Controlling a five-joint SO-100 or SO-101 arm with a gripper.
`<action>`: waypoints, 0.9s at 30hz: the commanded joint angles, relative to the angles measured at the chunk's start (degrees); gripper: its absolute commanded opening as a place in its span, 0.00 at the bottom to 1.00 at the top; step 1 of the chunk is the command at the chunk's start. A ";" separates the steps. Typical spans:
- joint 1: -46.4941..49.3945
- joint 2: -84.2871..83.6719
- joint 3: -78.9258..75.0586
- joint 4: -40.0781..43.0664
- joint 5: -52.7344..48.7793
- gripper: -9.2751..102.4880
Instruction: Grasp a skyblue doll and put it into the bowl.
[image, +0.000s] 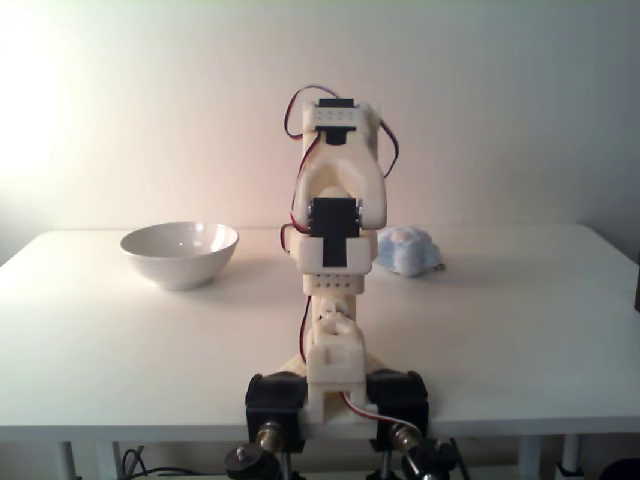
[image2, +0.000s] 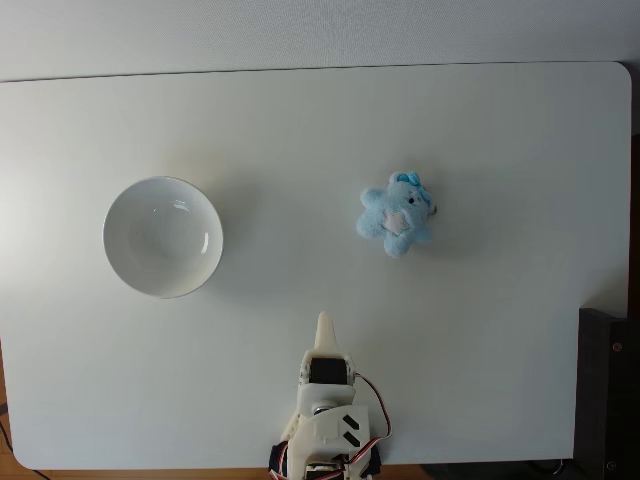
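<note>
The skyblue doll (image2: 396, 217) lies on the white table, right of centre in the top-down fixed view; it is a small fuzzy star-like plush with a pale patch. From the front fixed view the doll (image: 407, 249) peeks out just right of the arm. The white bowl (image2: 163, 237) stands empty on the left, also seen as the bowl (image: 180, 255) left of the arm. My gripper (image2: 323, 325) sits folded near the table's near edge, jaws together on nothing, pointing at the gap between bowl and doll and well short of both.
The arm's base is held to the table's front edge by black clamps (image: 275, 400). A dark box (image2: 608, 390) stands beyond the table's right edge. Bare table (image2: 480, 330) surrounds the bowl and the doll.
</note>
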 joint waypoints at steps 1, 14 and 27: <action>-0.18 0.53 -0.26 -0.88 0.09 0.13; -0.09 0.53 -0.44 -2.20 0.09 0.13; -0.09 0.53 -0.26 -2.37 0.09 0.13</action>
